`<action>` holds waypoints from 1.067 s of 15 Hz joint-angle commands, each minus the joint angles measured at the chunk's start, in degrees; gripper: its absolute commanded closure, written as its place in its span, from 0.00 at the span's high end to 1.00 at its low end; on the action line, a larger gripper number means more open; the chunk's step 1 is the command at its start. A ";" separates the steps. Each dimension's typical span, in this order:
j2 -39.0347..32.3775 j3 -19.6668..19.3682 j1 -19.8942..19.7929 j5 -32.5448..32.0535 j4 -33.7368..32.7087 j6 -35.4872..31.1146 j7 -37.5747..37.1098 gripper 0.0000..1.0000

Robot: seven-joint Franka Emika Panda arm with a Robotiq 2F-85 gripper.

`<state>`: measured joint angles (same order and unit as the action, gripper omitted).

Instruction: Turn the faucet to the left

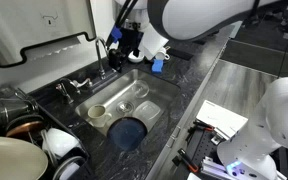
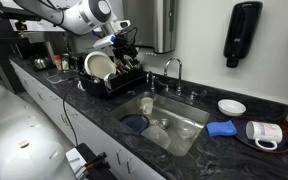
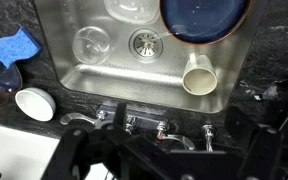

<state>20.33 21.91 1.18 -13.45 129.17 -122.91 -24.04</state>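
Observation:
The faucet (image 2: 172,71) is a slim chrome gooseneck standing behind the steel sink (image 2: 189,128). It also shows in an exterior view (image 1: 101,52) and, from above, in the wrist view (image 3: 174,139), with its spout over the back rim. My gripper (image 1: 122,42) hovers above and just behind the faucet without touching it. It also shows in an exterior view (image 2: 126,48). In the wrist view its dark fingers (image 3: 174,165) are spread wide on either side of the faucet, open and empty.
The sink (image 3: 74,75) holds a blue plate (image 3: 204,20), a cream cup (image 3: 197,80) and a clear glass (image 3: 91,45). A blue sponge (image 2: 221,128) and a mug (image 2: 264,132) lie on the dark counter. A loaded dish rack (image 2: 109,75) stands beside the sink.

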 commanded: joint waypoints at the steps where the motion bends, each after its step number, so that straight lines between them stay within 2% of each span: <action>1: -0.31 -1.67 1.91 -0.80 -0.14 0.26 -0.60 1.00; 9: -0.31 -1.67 1.91 -0.80 -0.14 0.26 -0.61 1.00; 13: -5.08 -0.23 -1.30 -4.71 -3.26 2.27 -14.92 1.00; 16: -9.99 -1.54 -1.91 -8.25 -6.06 4.22 -24.72 1.00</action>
<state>16.46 21.14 0.28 -18.68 127.89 -122.11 -41.40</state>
